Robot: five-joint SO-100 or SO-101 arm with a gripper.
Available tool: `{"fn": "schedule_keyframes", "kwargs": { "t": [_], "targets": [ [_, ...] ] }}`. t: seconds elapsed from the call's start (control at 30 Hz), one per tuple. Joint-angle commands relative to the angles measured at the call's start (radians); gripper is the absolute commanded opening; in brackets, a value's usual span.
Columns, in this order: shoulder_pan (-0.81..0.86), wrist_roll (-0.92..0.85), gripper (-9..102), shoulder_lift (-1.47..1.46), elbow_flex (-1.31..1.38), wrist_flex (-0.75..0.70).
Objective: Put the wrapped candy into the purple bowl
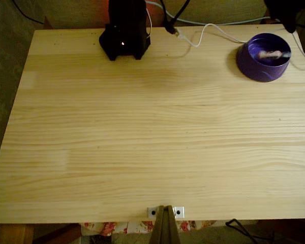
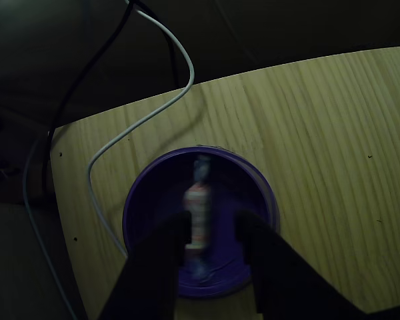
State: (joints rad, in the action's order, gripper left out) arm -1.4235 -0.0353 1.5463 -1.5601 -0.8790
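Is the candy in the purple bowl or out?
In: the candy shows within the bowl's rim, below the open gripper; blur hides whether it has landed.

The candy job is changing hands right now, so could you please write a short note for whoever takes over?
Claw: open, fingers apart above the purple bowl, candy below them, clear of the fingers.
Candy: blurred, over or inside the bowl; in the fixed view it shows within the rim.
Bowl: far right corner of the table in the fixed view.
Done: candy brought to the bowl.
Left: confirm it has settled, then pull the arm back.
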Motion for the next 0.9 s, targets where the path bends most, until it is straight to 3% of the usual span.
{"fn": "schedule_keyframes", "kwargs": {
  "t": [0.0, 0.17, 0.37, 0.43, 0.7, 0.87],
  "targets": [
    [-0.006, 0.009, 13, 0.107, 0.025, 0.000],
    [0.003, 0.009, 14, 0.140, 0.012, -0.002],
    [0.075, 0.003, 0, 0.175, 0.077, -0.020],
    [0.120, -0.008, 0, 0.198, 0.086, -0.020],
    [0.420, -0.009, 0, 0.373, -0.066, 0.057],
    [0.607, -0.178, 0, 0.492, -0.232, 0.049]
  ]
}}
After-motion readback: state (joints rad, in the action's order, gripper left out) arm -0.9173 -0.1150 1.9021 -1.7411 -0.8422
